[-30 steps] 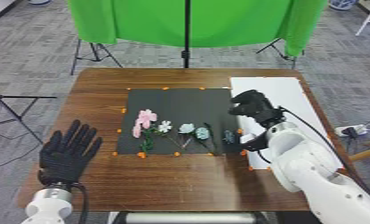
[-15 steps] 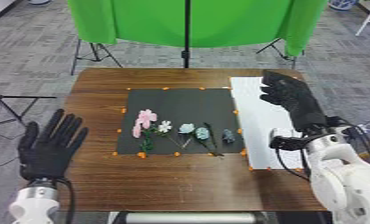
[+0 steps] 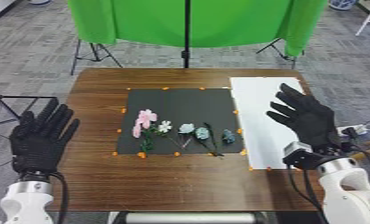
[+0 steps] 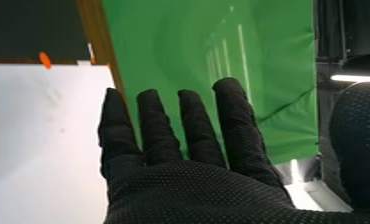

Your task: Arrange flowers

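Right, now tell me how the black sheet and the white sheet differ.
The black sheet is wider; the white sheet is narrower but longer front to back. The black sheet lies left, under the flowers; the white sheet lies right, partly behind the right hand. Both lie flat, with orange marks at their edges.

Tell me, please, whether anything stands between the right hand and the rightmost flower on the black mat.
Nothing visible blocks the way: between the right hand and that flower, the head view shows a flat white sheet and small orange marks.
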